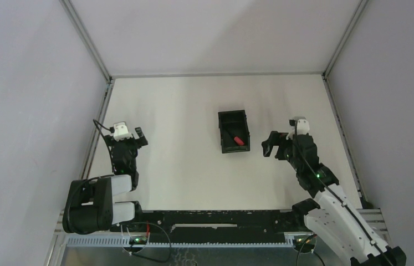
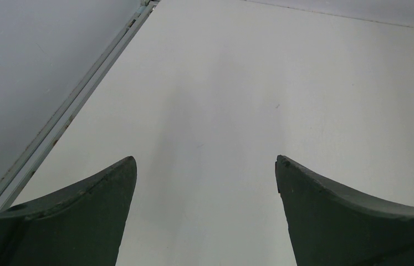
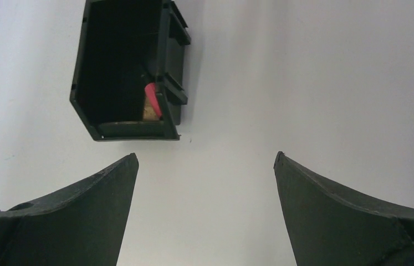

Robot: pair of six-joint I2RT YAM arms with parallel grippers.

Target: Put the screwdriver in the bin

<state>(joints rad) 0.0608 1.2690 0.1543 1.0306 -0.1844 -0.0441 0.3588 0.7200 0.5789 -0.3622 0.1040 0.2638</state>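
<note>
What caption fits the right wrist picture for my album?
Red screwdriver lying inside the black bin, open right gripper empty.

Small black rectangular bin, standing upright and open-topped near the middle of the white table. Inside, at its near right corner, slim screwdriver: red handle seemingly leaning against the wall, dark shaft barely distinguishable.

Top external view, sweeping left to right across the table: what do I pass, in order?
left gripper, open → bin, with the screwdriver lying inside it → right gripper, open.
</note>
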